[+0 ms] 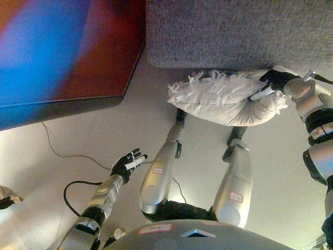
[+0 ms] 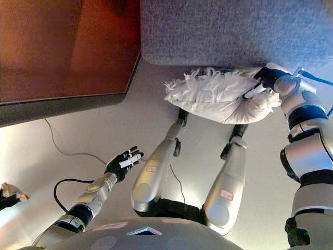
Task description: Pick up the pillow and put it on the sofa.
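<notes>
Gripping white pillow [image 1: 223, 101] w/ curled right hand [image 1: 274, 82] by sofa [image 1: 239, 31]; left hand [image 1: 127, 164] spread, empty.

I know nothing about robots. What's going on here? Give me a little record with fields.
pillow: white, fringed pillow, held off the floor just in front of the sofa's edge
sofa: grey fabric sofa at the top of the view
right hand: right hand curled on the pillow's right end
left hand: left hand open, holding nothing, low at the left
table: dark reddish table at upper left
pillow on sofa: not yet
</notes>
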You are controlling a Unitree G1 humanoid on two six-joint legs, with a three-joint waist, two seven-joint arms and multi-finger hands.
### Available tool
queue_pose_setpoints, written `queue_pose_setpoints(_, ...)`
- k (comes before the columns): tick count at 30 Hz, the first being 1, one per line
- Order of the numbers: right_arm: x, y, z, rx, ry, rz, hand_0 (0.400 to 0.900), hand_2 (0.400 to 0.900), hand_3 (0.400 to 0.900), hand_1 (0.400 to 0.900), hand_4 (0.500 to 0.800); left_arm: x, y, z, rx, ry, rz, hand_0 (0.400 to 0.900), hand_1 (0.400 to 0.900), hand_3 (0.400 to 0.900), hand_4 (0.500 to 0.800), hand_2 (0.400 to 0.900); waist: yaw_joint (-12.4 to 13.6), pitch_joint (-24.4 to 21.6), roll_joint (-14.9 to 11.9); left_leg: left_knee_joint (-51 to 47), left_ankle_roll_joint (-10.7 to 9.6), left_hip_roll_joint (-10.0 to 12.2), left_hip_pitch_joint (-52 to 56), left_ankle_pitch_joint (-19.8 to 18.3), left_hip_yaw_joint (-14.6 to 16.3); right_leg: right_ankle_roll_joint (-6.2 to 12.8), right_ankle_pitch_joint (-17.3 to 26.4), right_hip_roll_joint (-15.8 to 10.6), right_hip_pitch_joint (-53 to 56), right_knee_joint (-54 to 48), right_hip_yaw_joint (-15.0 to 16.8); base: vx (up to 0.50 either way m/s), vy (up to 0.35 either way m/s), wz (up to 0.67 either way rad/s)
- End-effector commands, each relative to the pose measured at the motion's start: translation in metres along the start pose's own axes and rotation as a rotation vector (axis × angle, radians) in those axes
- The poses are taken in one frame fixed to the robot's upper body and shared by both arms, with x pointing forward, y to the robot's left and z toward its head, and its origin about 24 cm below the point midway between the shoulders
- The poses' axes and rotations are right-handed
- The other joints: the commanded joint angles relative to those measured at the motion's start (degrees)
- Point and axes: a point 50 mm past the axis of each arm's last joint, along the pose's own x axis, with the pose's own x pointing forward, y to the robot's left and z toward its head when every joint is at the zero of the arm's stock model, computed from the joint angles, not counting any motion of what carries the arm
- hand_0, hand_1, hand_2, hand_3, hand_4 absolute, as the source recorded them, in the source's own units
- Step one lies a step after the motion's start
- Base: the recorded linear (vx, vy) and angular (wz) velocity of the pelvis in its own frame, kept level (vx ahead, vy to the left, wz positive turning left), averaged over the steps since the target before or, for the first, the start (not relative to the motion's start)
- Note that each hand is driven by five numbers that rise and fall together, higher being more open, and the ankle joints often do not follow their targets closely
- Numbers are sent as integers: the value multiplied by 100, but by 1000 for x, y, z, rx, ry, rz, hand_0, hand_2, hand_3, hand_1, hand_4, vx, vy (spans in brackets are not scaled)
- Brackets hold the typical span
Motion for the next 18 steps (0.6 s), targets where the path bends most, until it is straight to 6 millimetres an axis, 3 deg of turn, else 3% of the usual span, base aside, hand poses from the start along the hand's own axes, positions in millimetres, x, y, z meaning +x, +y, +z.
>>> queue_pose_setpoints(1,-25,-51,11,93,-191,-111,400,400,400,400,500,-24,46,-32,81,160,131,900,900,900,800,900,4,-80,-341,537,-171,433,518,-957,365,133,918,-211,575,-1261,-239,159,-110,-2)
queue_pose_setpoints(8,-24,-20,7,192,-298,0,400,400,400,400,500,-34,66,-46,91,247,201,900,900,900,800,900,-132,-508,-754,482,-206,612,1195,-1094,473,84,805,-31,1450,-1502,-325,137,-84,-6)
queue_pose_setpoints(18,-37,-3,9,337,-451,107,400,400,400,400,500,-44,75,-63,127,339,260,900,900,900,800,900,-277,-1140,-1106,-63,-234,646,2055,-1041,557,54,756,198,2469,-2042,-401,95,-29,-3)
